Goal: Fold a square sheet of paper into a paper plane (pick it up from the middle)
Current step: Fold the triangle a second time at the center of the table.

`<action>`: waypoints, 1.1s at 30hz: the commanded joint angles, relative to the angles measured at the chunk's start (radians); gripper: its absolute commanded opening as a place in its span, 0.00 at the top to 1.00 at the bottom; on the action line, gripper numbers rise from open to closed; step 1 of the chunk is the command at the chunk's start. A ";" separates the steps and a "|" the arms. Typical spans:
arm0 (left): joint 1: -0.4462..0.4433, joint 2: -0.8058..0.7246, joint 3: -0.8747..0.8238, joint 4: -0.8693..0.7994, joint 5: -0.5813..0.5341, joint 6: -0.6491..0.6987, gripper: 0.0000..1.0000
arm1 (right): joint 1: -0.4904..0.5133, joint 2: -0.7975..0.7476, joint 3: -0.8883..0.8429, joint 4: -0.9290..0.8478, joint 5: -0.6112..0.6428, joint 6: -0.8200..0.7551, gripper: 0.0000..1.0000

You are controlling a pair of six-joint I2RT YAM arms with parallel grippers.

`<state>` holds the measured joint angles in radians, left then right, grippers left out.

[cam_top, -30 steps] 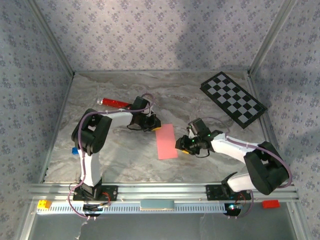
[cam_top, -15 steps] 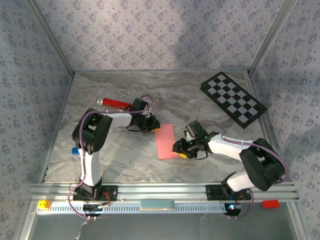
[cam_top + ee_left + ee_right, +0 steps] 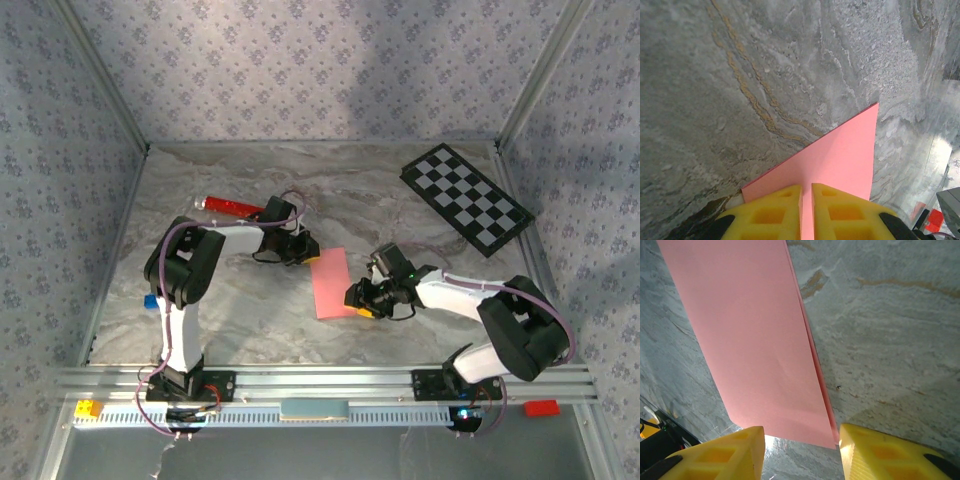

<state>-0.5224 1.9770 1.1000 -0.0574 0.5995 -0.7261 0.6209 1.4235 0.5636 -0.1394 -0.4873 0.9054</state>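
Observation:
The square sheet of paper [image 3: 333, 283] is pink and lies flat mid-table, folded in half into a narrow rectangle. My left gripper [image 3: 311, 252] sits at its far left corner. In the left wrist view its yellow fingertips [image 3: 777, 212] rest on the pink paper [image 3: 840, 160] with only a thin slit between them, so the left gripper [image 3: 806, 210] is shut. My right gripper [image 3: 355, 297] is at the paper's near right corner. In the right wrist view the right gripper [image 3: 801, 450] is open and low, and the paper's near edge [image 3: 750, 340] reaches between its fingers [image 3: 880, 455].
A red cylinder [image 3: 228, 206] lies behind the left arm. The black-and-white checkerboard [image 3: 466, 198] rests at the back right. A small blue piece [image 3: 150, 300] sits by the left arm. A yellow brick [image 3: 88, 408] and a red brick [image 3: 541, 407] sit on the front rail.
My right gripper has slid a little left and nearer, up to the paper's near right corner. The left gripper and the paper have hardly moved.

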 commanded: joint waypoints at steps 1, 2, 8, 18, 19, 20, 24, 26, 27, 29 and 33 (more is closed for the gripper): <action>0.005 0.043 -0.020 -0.014 -0.027 0.000 0.87 | 0.008 0.012 -0.021 0.003 -0.016 0.021 0.56; 0.004 0.044 -0.020 -0.012 -0.027 0.000 0.87 | 0.009 0.013 -0.020 0.013 -0.022 0.022 0.57; 0.005 0.051 -0.016 -0.009 -0.021 -0.004 0.87 | 0.009 0.039 -0.004 0.049 -0.049 0.025 0.61; 0.006 0.051 -0.010 -0.010 -0.010 0.001 0.87 | 0.010 0.037 0.007 0.106 -0.056 0.038 0.62; 0.006 0.051 -0.009 -0.012 -0.009 0.003 0.87 | 0.008 0.036 0.012 0.106 -0.053 0.038 0.62; 0.004 0.051 -0.006 -0.014 -0.009 0.005 0.87 | 0.008 0.037 0.019 0.101 -0.050 0.035 0.61; 0.006 0.049 0.000 -0.022 -0.009 0.010 0.87 | 0.010 0.037 0.043 0.064 -0.038 0.023 0.61; 0.006 0.049 0.002 -0.025 -0.009 0.014 0.87 | 0.013 0.033 0.051 0.045 -0.034 0.015 0.61; 0.006 0.049 0.002 -0.027 -0.009 0.013 0.87 | 0.014 0.031 0.051 0.041 -0.032 0.014 0.61; 0.006 0.049 0.004 -0.028 -0.009 0.016 0.87 | 0.015 0.022 0.053 0.021 -0.026 0.013 0.61; 0.005 0.051 0.005 -0.028 -0.009 0.016 0.87 | 0.017 0.001 0.057 -0.018 -0.008 0.007 0.61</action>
<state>-0.5159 1.9827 1.1007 -0.0532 0.6209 -0.7330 0.6312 1.4479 0.5957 -0.0948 -0.5129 0.9276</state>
